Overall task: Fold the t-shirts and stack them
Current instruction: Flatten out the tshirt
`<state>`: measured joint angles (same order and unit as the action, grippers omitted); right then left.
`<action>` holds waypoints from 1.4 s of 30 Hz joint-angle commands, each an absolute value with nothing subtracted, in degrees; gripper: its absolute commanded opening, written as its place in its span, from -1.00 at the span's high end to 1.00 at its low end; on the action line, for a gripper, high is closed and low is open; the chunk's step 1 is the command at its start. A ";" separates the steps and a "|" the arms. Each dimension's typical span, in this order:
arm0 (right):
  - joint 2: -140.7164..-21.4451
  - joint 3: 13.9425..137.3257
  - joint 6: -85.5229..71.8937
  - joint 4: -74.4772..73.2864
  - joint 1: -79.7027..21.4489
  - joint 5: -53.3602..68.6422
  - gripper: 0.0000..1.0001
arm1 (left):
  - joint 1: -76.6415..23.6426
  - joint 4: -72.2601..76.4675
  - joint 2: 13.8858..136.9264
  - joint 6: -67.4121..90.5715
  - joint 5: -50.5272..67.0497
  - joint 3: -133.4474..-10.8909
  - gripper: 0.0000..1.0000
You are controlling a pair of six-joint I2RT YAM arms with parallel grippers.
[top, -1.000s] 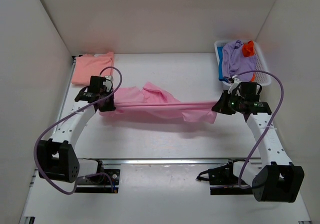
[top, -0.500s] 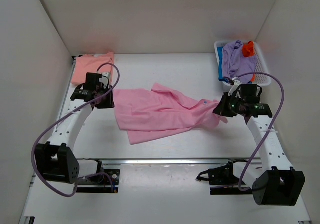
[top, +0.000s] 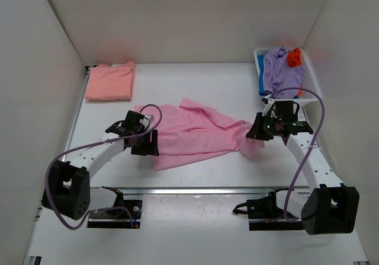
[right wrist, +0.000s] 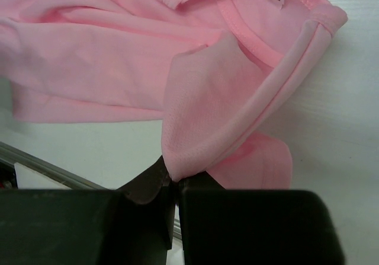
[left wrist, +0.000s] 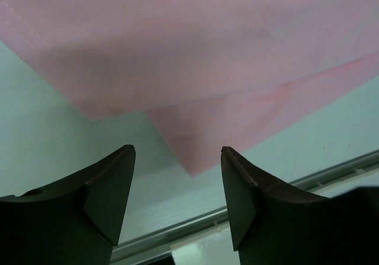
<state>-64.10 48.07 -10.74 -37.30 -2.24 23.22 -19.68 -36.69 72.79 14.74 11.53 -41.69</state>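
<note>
A light pink t-shirt [top: 189, 131] lies crumpled across the middle of the table. My right gripper [top: 256, 133] is shut on its right end; the right wrist view shows a fold of pink cloth [right wrist: 213, 111] pinched between the jaws. My left gripper [top: 149, 141] hovers open at the shirt's left edge with nothing in it; a corner of the shirt [left wrist: 201, 140] lies just beyond its fingertips. A folded salmon-peach t-shirt [top: 109, 80] rests at the back left. Lavender [top: 275, 66], orange [top: 294, 57] and blue [top: 262, 82] t-shirts fill the basket.
The white slatted basket [top: 309, 78] stands at the back right against the wall. White walls close in the table on three sides. A metal rail [top: 201, 189] runs along the near edge, in front of both arm bases.
My left gripper let go of the pink shirt, opened, and moved forward and right to the shirt's near-left edge. The stretched shirt dropped and spread on the table. The right gripper shifted slightly left.
</note>
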 commanded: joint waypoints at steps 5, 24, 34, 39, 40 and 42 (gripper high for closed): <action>-63.46 46.85 -12.21 -33.84 -3.77 23.90 1.00 | -20.04 -24.28 75.93 20.03 8.26 -39.21 -0.43; -63.63 46.41 -11.87 -32.96 -2.99 25.49 0.99 | -18.55 -26.45 86.84 17.23 3.34 -50.44 1.00; -65.13 46.32 -11.60 -32.17 -2.81 26.28 0.99 | -13.19 -36.47 81.03 14.24 8.61 -63.98 0.61; -65.48 46.67 -11.69 -32.35 -2.81 26.19 1.00 | -12.83 -38.05 82.88 13.10 8.26 -66.97 1.00; -65.57 46.50 -11.52 -32.26 -2.81 26.10 1.00 | -13.01 -37.88 83.05 13.01 7.83 -67.15 1.00; -65.22 46.76 -11.34 -32.78 -2.29 26.28 1.00 | -12.40 -37.71 83.14 12.83 7.82 -67.76 1.00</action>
<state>-65.60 46.48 -12.12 -34.20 -2.81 25.63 -13.06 -36.03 83.37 14.06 7.14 -65.43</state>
